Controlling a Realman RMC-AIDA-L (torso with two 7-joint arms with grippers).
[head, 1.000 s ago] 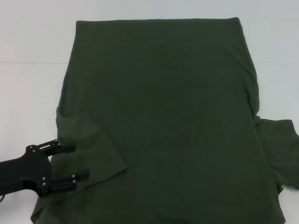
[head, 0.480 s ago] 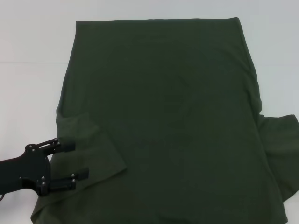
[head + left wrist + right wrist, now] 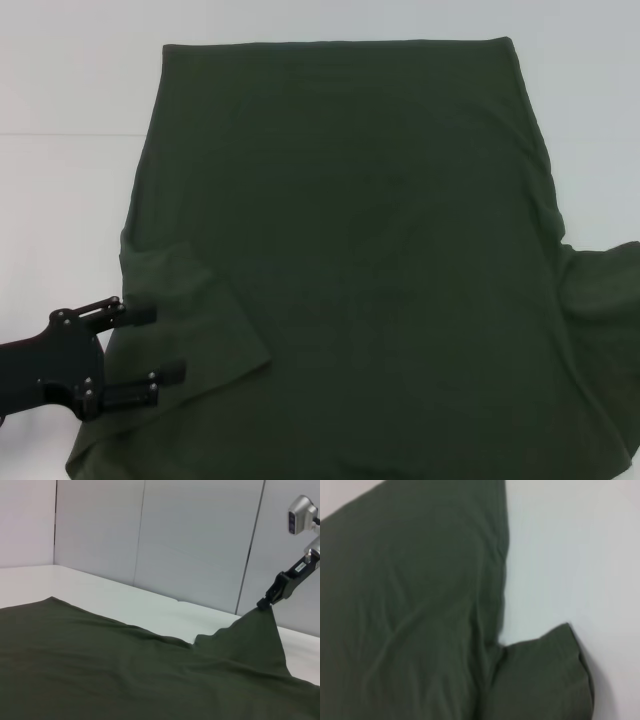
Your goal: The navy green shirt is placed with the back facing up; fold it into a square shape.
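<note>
Shirt [image 3: 360,260] lies flat, plain side up, on white tabletop [image 3: 70,90]. Left hand [image 3: 150,345] spread open over folded-in left sleeve [image 3: 185,310]. Right hand [image 3: 265,602] pinched shut on right sleeve [image 3: 255,635], lifted off tabletop.

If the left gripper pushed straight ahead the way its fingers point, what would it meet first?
Probably the body of the dark olive-green cotton shirt: the open left gripper points across the white table with its fingertips already over the folded-in left sleeve; its height above the cloth is unclear.
</note>
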